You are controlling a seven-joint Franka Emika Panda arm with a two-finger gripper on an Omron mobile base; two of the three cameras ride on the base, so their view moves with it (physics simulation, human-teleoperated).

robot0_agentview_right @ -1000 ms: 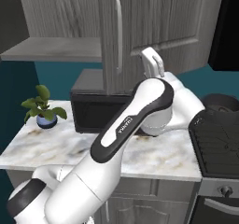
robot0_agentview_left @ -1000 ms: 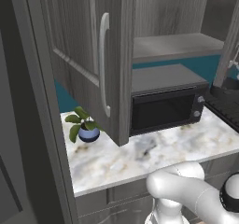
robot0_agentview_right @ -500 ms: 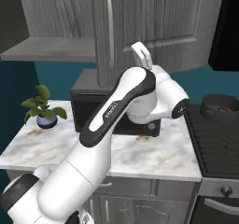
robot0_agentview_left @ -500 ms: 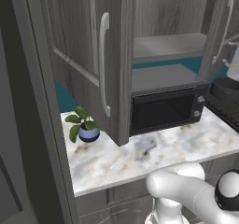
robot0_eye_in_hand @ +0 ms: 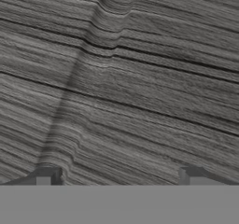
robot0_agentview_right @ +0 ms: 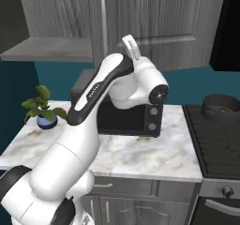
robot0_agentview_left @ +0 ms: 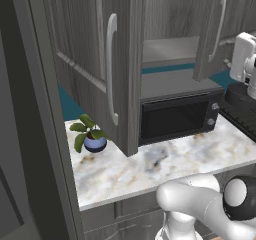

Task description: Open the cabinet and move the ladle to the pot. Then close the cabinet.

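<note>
Two doors of the cabinet (robot0_agentview_left: 125, 59) stand swung open in the left base view, each with its long silver bar handle (robot0_agentview_left: 111, 69) facing out, so the shelf (robot0_agentview_left: 167, 51) between them is exposed; that shelf looks bare from here, and I cannot make out the ladle on it or anywhere else. The pot (robot0_agentview_right: 222, 108) sits on the stove (robot0_agentview_right: 215, 135) at the far right, well apart from the cabinet, which is presumably where the ladle is meant to end up. The gripper (robot0_eye_in_hand: 116, 174) is spread wide with nothing between its fingers (robot0_eye_in_hand: 44, 174), and in the hand view it faces a woodgrain door panel at close range, the raised edge of the recessed panel running diagonally across the picture. In the right base view the arm (robot0_agentview_right: 93, 107) is folded up high, with the hand raised against the closed-looking door face above the microwave (robot0_agentview_right: 126, 116). That posture suggests the hand is positioned by a door, either finishing the opening or lining up to push one, but which I cannot tell. A small potted plant (robot0_agentview_left: 90, 136) stands on the marble counter (robot0_agentview_left: 150, 169), clear of the work.
</note>
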